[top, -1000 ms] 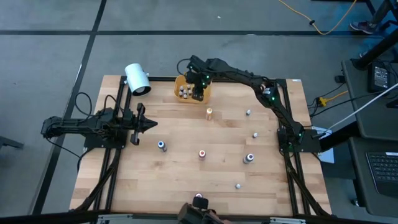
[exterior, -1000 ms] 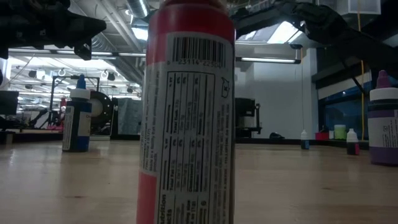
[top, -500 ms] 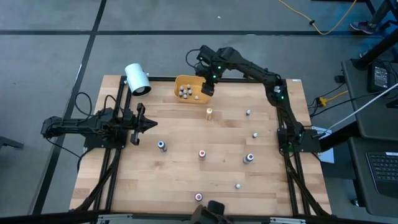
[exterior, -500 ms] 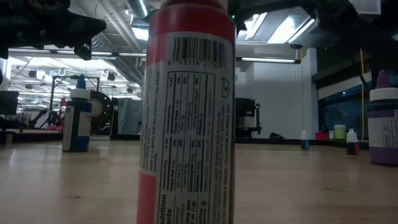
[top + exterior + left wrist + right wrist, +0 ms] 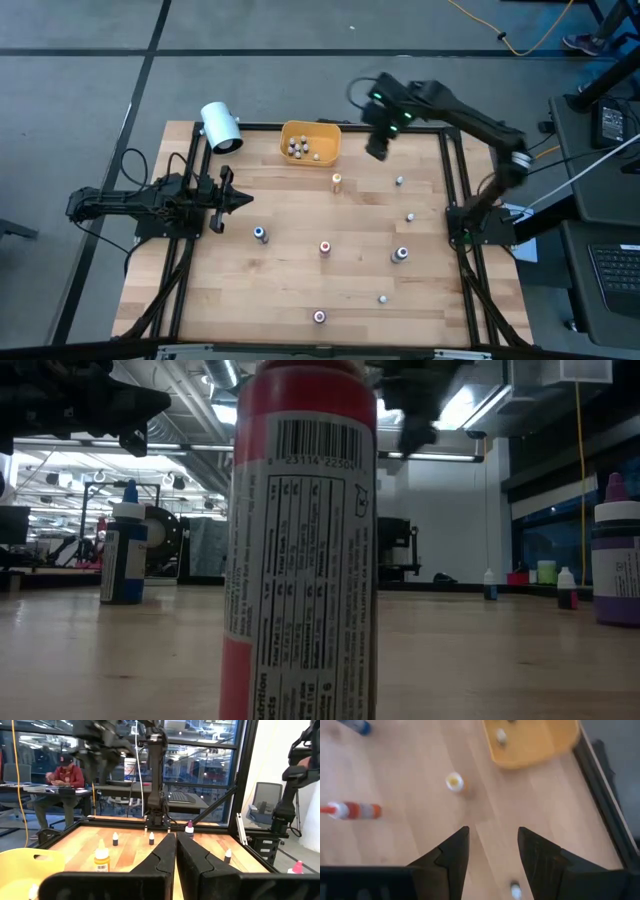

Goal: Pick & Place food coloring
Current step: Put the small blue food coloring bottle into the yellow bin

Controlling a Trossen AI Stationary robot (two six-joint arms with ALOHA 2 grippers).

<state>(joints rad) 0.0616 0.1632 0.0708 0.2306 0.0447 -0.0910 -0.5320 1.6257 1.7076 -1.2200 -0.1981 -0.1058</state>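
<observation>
— Yellow-orange bin (image 5: 310, 143): what differs from a second ago?

— The right gripper (image 5: 378, 146) has left it. It was above the bin, over the bottles; it is now raised over the table's far edge, to the right of the bin and clear of it. Its fingers (image 5: 454, 854) stand apart with nothing between them. The bin itself has not shifted.

— And the left gripper (image 5: 240, 200)?

— Unchanged. It waits at the left side of the wooden table (image 5: 300, 290), fingers pressed together, holding nothing.

— State of the food coloring?

— Small dropper bottles. Several white-capped ones (image 5: 298, 149) lie together in the bin. The remainder stand scattered and well apart on the table: an orange bottle (image 5: 337, 181) just in front of the bin, a blue-capped one (image 5: 260, 234) near the left gripper, a red-capped one (image 5: 325, 246) at centre, another red bottle (image 5: 319, 316) at the near edge, and pale ones (image 5: 399, 181) towards the right side. The low view shows the near red bottle's barcode label (image 5: 318, 445) close up.
</observation>
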